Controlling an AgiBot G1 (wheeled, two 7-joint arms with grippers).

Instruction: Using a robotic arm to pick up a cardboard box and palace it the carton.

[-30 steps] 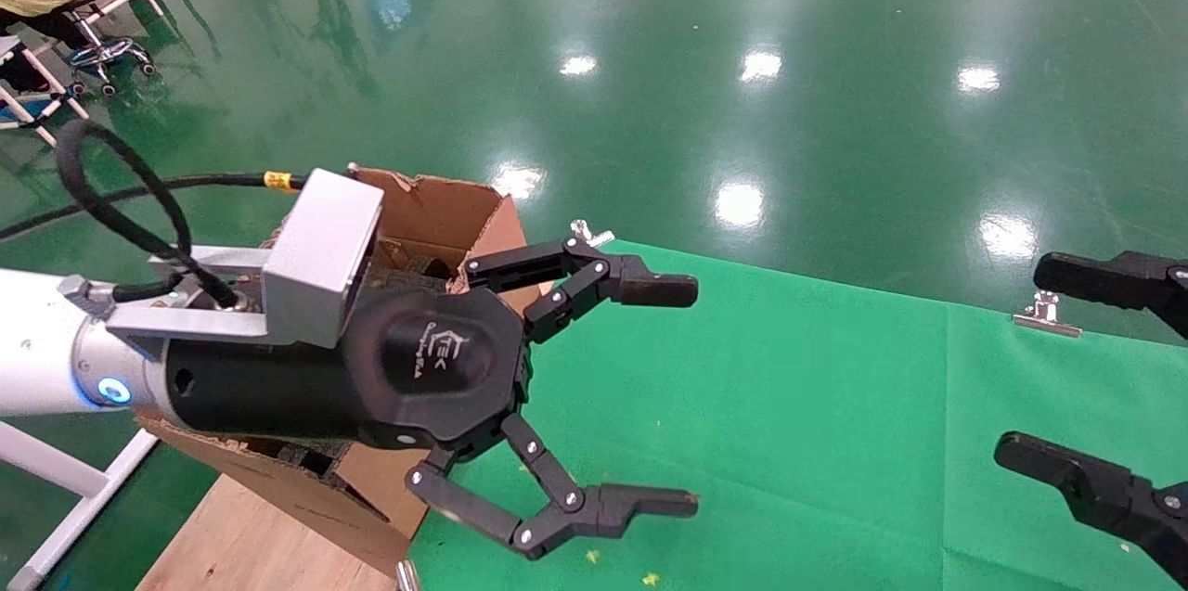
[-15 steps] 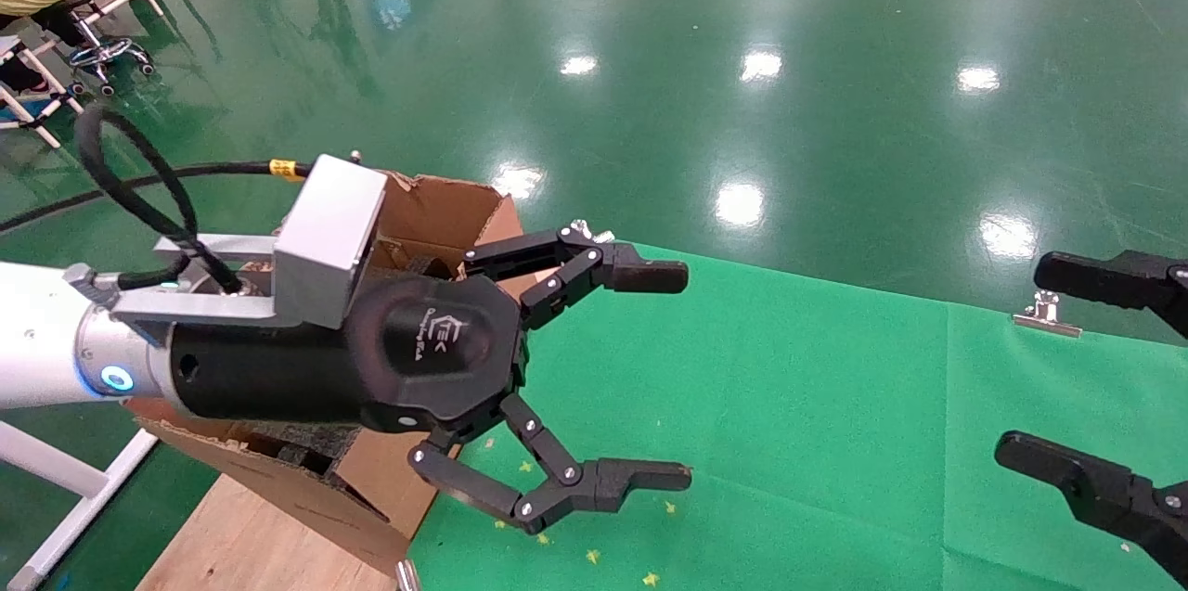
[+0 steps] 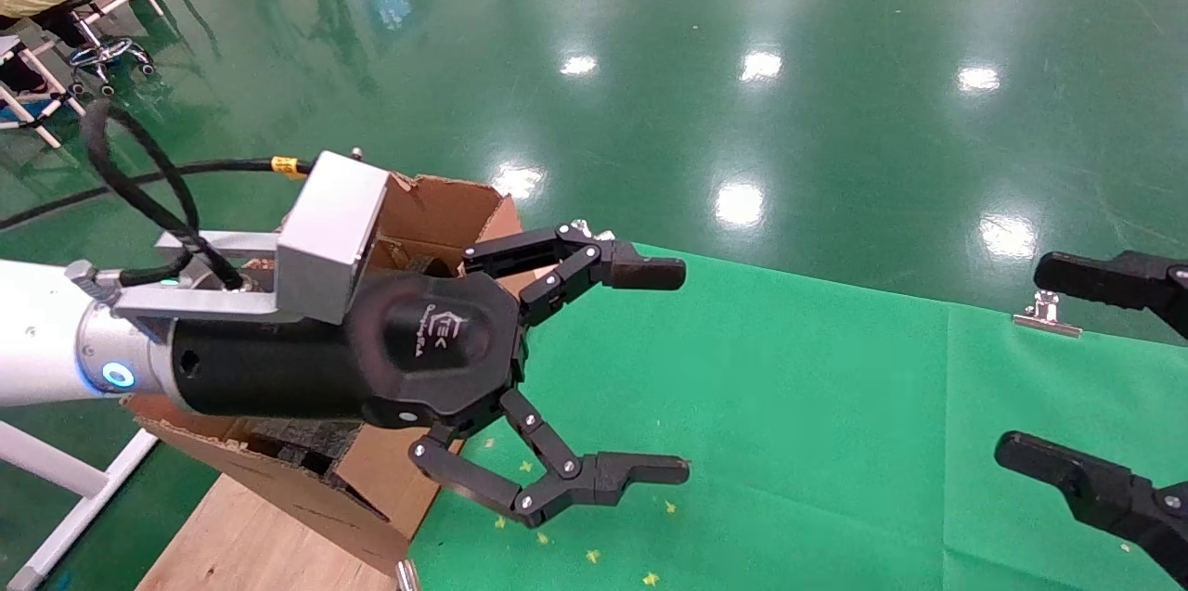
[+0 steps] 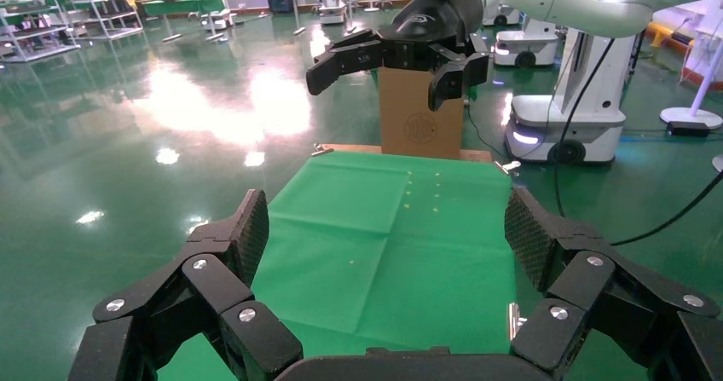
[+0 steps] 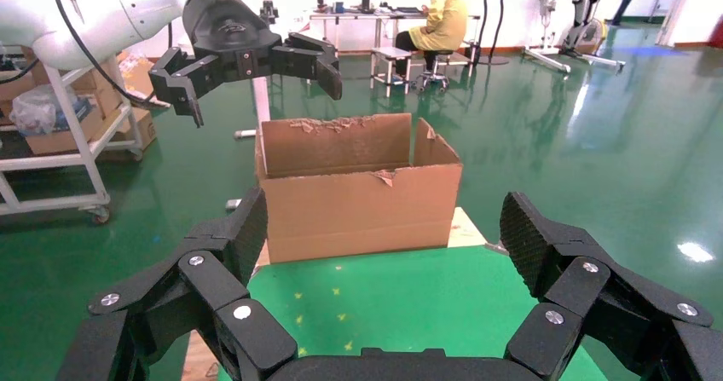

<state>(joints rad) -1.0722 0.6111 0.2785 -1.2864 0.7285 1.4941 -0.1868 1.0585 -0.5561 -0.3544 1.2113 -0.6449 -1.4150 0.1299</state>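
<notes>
Hovering left tool (image 3: 664, 373) spread wide, beside carton (image 3: 436, 211)

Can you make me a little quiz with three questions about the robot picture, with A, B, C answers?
1. Where is the carton?
A. beside the cloth's left edge
B. in the cloth's middle
C. hanging from the right tool

2. What colour is the cloth?
A. red
B. green
C. white

3. How is the left tool?
A. shut on a box
B. shut, empty
C. open, empty

Answers:
1 A, it stands just off the cloth, behind the left arm.
2 B, it is bright green.
3 C, its fingers are spread with nothing between them.
</notes>
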